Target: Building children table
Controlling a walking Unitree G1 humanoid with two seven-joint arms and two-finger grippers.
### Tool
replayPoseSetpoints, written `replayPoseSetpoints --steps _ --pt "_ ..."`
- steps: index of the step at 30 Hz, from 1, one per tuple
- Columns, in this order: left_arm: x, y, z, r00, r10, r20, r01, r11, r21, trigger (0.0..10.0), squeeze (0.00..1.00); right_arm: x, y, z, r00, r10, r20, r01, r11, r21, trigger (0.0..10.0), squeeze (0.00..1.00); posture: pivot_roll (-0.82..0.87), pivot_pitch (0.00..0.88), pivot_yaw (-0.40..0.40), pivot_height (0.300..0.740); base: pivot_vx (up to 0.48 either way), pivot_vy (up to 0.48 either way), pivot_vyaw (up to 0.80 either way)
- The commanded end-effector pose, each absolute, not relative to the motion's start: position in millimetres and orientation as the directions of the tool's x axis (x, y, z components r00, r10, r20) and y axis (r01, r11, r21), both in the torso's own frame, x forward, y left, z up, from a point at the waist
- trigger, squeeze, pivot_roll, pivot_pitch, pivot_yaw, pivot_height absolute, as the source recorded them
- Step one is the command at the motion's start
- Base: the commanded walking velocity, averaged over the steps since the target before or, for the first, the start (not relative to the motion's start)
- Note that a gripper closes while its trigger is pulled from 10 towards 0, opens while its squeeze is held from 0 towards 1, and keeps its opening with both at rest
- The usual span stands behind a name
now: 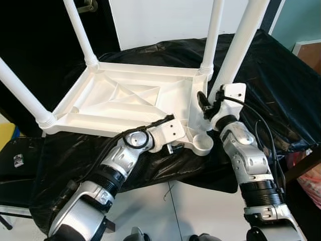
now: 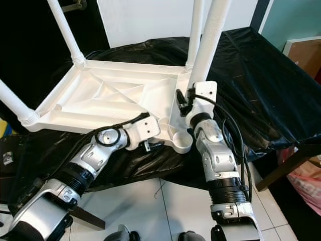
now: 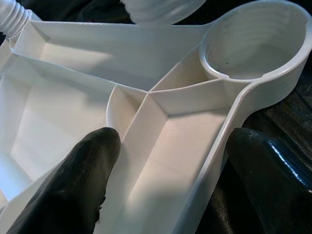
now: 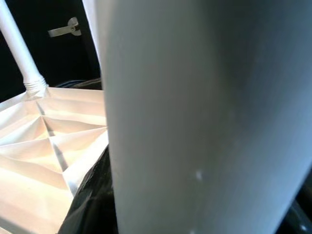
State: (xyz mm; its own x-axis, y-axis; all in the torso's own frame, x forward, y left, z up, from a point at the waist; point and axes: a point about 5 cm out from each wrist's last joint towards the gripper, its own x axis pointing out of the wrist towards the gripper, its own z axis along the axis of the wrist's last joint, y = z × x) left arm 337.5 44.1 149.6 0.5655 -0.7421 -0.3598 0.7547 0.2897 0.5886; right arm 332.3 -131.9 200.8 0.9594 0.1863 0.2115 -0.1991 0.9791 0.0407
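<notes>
Head views: bright, even light, sharp, no motion blur. The upturned white plastic tabletop with ribbed underside (image 1: 125, 98) is near overexposed, with soft shadows in its rib pockets. The crinkled black plastic sheet (image 1: 281, 85) shows small specular glints; the dark backdrop at the left is crushed to black. Straight legs bow slightly toward the frame edges.

Left wrist view: warm cast, ribs crisp, the black fingers (image 3: 73, 185) soft and out of focus, one with a glossy highlight.

Right wrist view: the white tube leg (image 4: 195, 117) is very close, blurred and grey in shade; the background tabletop is blown warm-white.
</notes>
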Motion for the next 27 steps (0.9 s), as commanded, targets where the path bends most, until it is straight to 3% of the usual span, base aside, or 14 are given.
replayPoseSetpoints --steps 1,9,14,16,27 --pt "348.6 57.1 159.6 0.785 -0.602 -0.144 0.531 0.534 0.658 10.0 0.0 328.8 -130.4 202.0 0.953 0.201 0.227 -0.213 0.977 0.028 10.0 0.0 -0.04 0.096 0.033 0.74 0.0 0.0 0.0" --pt "330.5 61.6 156.7 0.718 -0.69 -0.091 0.645 0.61 0.461 10.0 0.0 315.6 -124.6 196.1 0.942 0.243 0.233 -0.253 0.967 0.017 10.0 0.0 -0.03 0.101 0.02 0.74 0.0 0.0 0.0" --pt "322.2 64.1 156.0 0.697 -0.714 -0.067 0.671 0.617 0.411 10.0 0.0 312.0 -122.6 194.2 0.937 0.256 0.236 -0.266 0.964 0.01 10.0 0.0 -0.03 0.102 0.018 0.74 0.0 0.0 0.0" --pt "314.3 67.8 157.0 0.692 -0.722 -0.029 0.69 0.648 0.323 10.0 0.0 309.7 -120.0 191.7 0.935 0.267 0.234 -0.276 0.961 0.005 10.0 0.0 -0.02 0.102 0.01 0.74 0.0 0.0 0.0" --pt "285.3 70.9 155.9 0.64 -0.768 0.026 0.737 0.623 0.262 10.0 0.0 304.5 -117.0 187.2 0.931 0.292 0.218 -0.299 0.954 -0.001 10.0 0.0 -0.01 0.099 0.001 0.74 0.0 0.0 0.0"
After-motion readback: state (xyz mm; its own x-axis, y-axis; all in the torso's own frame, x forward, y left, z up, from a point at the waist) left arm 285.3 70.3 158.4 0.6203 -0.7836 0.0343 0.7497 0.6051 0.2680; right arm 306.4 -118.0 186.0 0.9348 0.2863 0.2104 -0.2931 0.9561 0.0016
